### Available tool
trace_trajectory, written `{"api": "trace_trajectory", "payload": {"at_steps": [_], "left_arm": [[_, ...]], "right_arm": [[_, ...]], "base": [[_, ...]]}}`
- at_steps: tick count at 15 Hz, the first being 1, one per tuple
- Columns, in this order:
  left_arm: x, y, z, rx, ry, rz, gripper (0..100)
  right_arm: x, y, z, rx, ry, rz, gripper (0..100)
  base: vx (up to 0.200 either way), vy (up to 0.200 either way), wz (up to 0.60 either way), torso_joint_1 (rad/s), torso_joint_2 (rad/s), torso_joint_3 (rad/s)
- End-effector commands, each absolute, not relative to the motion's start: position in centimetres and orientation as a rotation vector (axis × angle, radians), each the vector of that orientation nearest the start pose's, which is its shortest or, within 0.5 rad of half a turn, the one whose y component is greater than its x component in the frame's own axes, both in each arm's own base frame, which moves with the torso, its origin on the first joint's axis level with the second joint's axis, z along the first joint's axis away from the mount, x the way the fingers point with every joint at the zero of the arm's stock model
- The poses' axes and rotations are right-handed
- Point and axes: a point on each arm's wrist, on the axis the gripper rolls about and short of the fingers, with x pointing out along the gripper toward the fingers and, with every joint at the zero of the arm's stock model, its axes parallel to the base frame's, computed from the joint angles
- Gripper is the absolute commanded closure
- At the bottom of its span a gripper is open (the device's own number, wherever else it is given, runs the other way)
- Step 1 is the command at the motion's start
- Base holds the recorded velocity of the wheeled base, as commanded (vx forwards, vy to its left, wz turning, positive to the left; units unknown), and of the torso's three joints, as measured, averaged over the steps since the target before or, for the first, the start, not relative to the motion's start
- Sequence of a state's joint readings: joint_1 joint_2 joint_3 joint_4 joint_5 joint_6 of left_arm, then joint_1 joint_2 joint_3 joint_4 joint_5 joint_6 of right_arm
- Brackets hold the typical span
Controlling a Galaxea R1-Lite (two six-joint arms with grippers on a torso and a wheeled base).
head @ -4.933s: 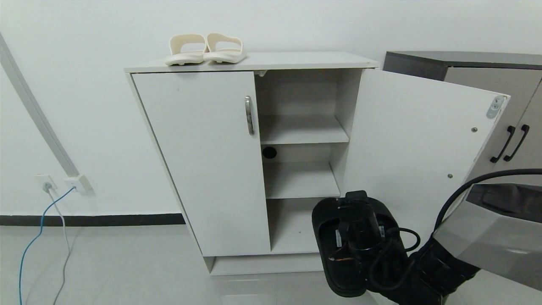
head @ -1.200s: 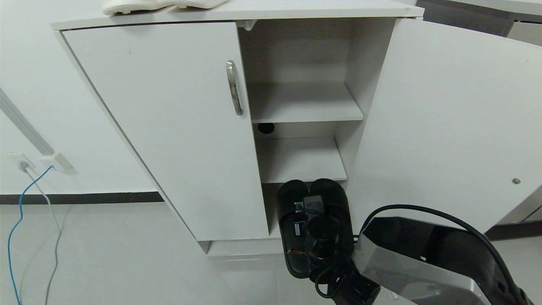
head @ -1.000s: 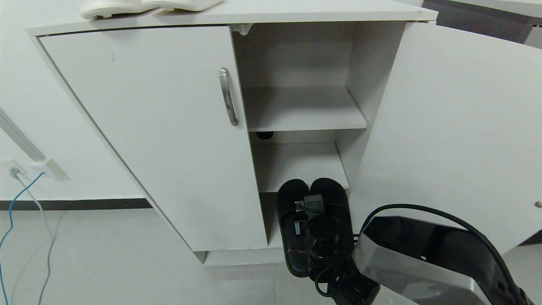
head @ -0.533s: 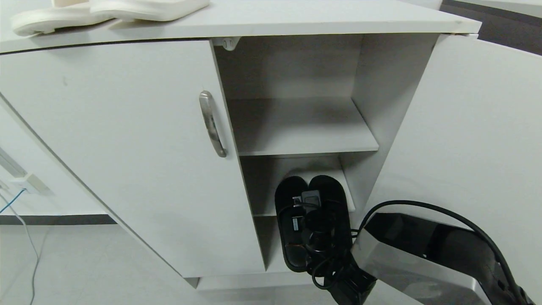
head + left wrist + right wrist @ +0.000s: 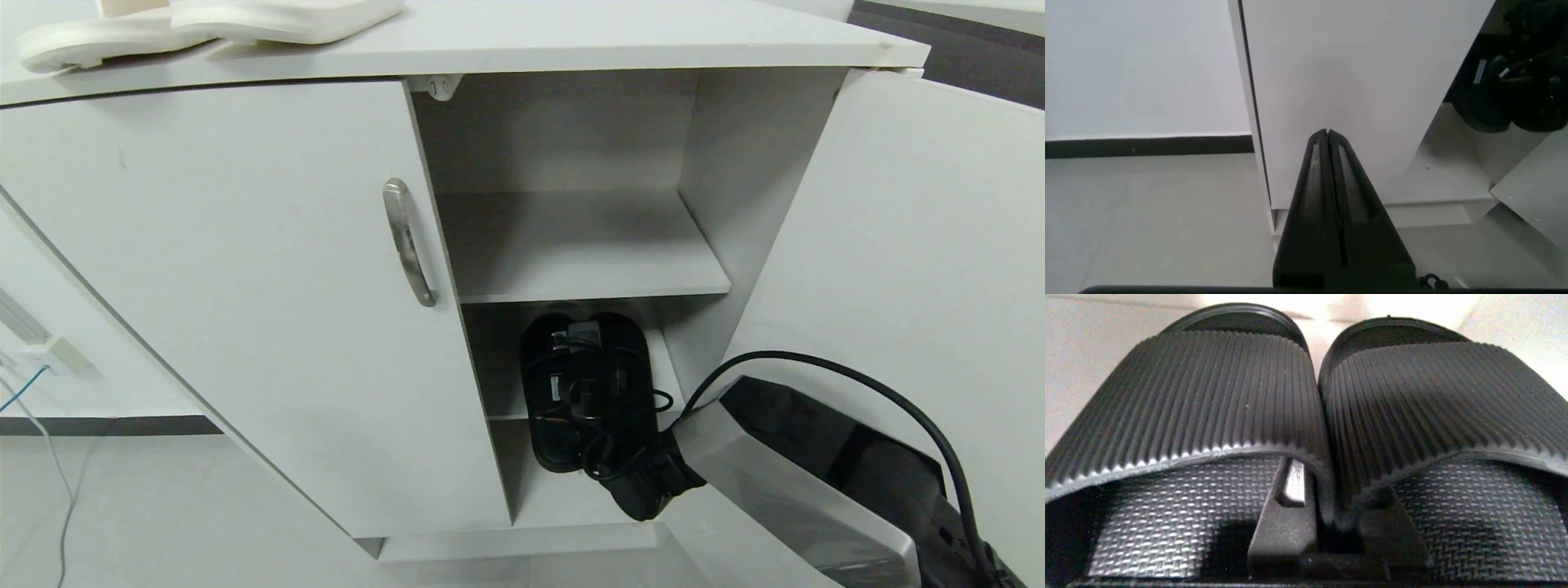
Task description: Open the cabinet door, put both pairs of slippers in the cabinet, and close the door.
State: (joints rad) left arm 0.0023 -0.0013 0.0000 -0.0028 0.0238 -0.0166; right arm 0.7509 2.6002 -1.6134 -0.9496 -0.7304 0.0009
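Observation:
The pair of black slippers (image 5: 543, 408) is held side by side, toes in over the white cabinet's middle shelf (image 5: 668, 369) and heels sticking out past its front edge. My right gripper (image 5: 581, 347) is shut on the black slippers; in the right wrist view its fingers (image 5: 1290, 486) clamp the two inner edges of the black slippers (image 5: 1192, 384) together. A cream pair of slippers (image 5: 204, 20) lies on the cabinet top at the left. My left gripper (image 5: 1327, 135) is shut and empty, low in front of the closed left door (image 5: 1355, 73).
The right door (image 5: 906, 245) stands wide open beside my right arm. The left door (image 5: 229, 286) with its metal handle (image 5: 408, 242) is closed. The upper shelf (image 5: 571, 245) is bare. Cables and a wall socket (image 5: 49, 355) sit low at the left.
The head camera has moved closer to the cabinet. My right gripper has carried the black slippers forward into the middle compartment.

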Motion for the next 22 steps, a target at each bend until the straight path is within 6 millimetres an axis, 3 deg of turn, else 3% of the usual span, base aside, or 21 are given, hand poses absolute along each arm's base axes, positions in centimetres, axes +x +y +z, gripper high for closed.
{"api": "trace_trajectory", "payload": {"at_steps": [1, 4, 10, 15, 16, 22], "left_arm": [[-2.3, 0.0, 7.6, -0.017, -0.003, 0.028, 100], [-2.3, 0.0, 7.6, -0.017, -0.003, 0.028, 100], [-2.3, 0.0, 7.6, -0.017, -0.003, 0.028, 100], [-2.3, 0.0, 7.6, -0.017, -0.003, 0.028, 100], [-2.3, 0.0, 7.6, -0.017, -0.003, 0.028, 100], [-2.3, 0.0, 7.6, -0.017, -0.003, 0.028, 100]], "right_arm": [[40.6, 33.4, 4.6, 0.007, 0.049, 0.013, 100], [41.9, 33.1, 5.5, 0.02, 0.068, 0.016, 100], [44.4, 32.9, 5.5, 0.03, 0.046, -0.017, 100], [44.4, 33.0, 4.8, 0.016, 0.061, -0.017, 100], [44.4, 33.0, 4.8, 0.016, 0.061, -0.017, 0], [43.3, 32.9, 5.1, -0.003, 0.081, -0.023, 0]], "base": [[0.0, 0.0, 0.0, 0.0, 0.0, 0.0], [0.0, 0.0, 0.0, 0.0, 0.0, 0.0], [0.0, 0.0, 0.0, 0.0, 0.0, 0.0], [0.0, 0.0, 0.0, 0.0, 0.0, 0.0], [0.0, 0.0, 0.0, 0.0, 0.0, 0.0], [0.0, 0.0, 0.0, 0.0, 0.0, 0.0]]}}
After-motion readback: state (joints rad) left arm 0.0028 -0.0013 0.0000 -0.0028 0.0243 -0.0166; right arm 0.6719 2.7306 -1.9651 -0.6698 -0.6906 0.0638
